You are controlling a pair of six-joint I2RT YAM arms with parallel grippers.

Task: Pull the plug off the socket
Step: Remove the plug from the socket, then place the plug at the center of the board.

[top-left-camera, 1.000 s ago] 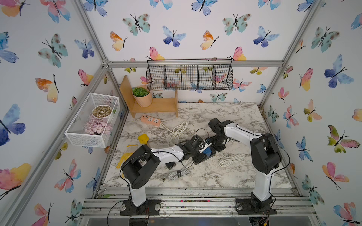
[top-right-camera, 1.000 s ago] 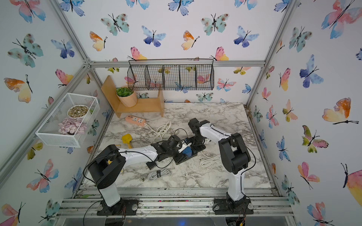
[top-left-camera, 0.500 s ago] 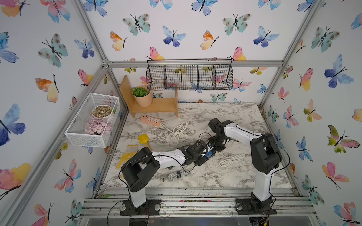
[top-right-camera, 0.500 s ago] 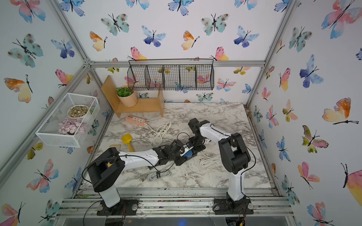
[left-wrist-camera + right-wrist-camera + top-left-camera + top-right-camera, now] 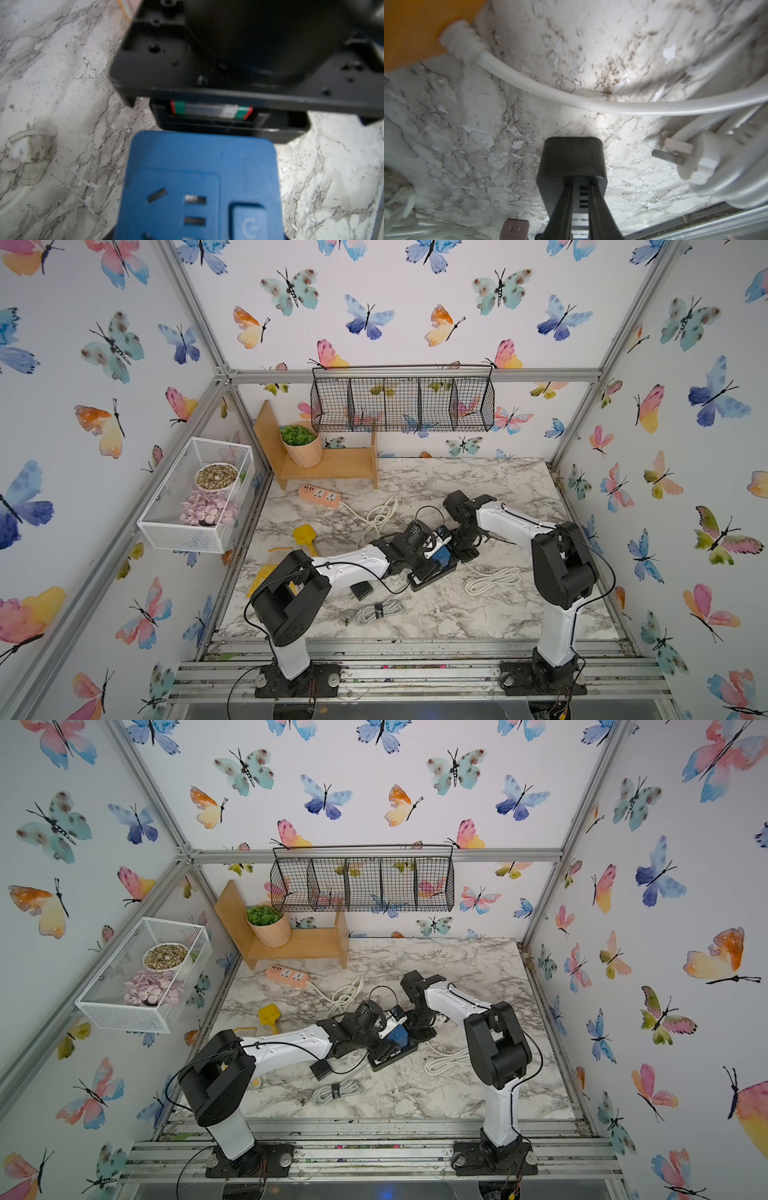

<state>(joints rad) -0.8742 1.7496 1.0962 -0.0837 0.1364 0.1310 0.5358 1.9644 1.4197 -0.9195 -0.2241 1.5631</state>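
One plug (image 5: 571,158), pulling step.
Left gripper clamps it; right gripper at socket (image 5: 199,166), grip we cannot tell; next we pull straight off.

Butterfly wallpaper (image 5: 374,290) covers the walls, edged by aluminium rails (image 5: 415,375). A marble table (image 5: 436,614) lies under the left gripper (image 5: 438,558). Beyond it, by the back wall, stands a wooden shelf (image 5: 332,464) with a plant (image 5: 298,435). Higher hangs a black basket (image 5: 403,406), and leftward a white basket (image 5: 195,497).
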